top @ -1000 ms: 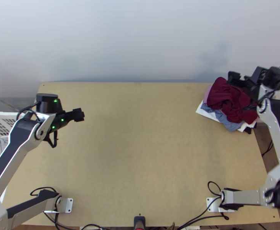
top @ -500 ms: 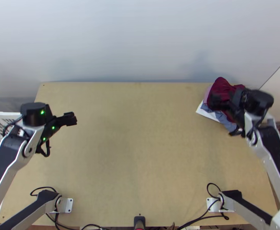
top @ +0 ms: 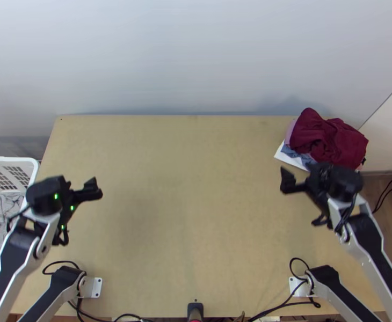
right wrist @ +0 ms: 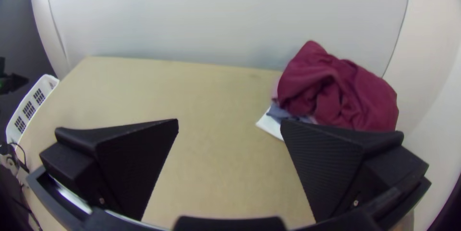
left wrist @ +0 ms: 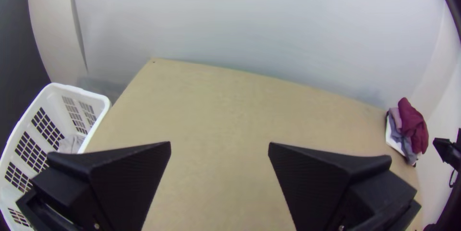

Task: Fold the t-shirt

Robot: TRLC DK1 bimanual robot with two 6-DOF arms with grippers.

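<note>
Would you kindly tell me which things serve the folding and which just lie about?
Likely for the job:
- light wooden table
- black left gripper; black right gripper
- perhaps bunched dark red cloth or grey cloth in white plastic basket; which is the t-shirt, I cannot tell

Just lying about:
- black cables
- blue-grey cloth under the red, probably

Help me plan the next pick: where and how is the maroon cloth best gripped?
Probably by a raised fold on top of the maroon cloth, with the right gripper coming down from above. The cloth lies bunched, so its folds offer something to pinch. A low grip from over the middle of the table might also catch the blue-grey cloth beneath.
</note>
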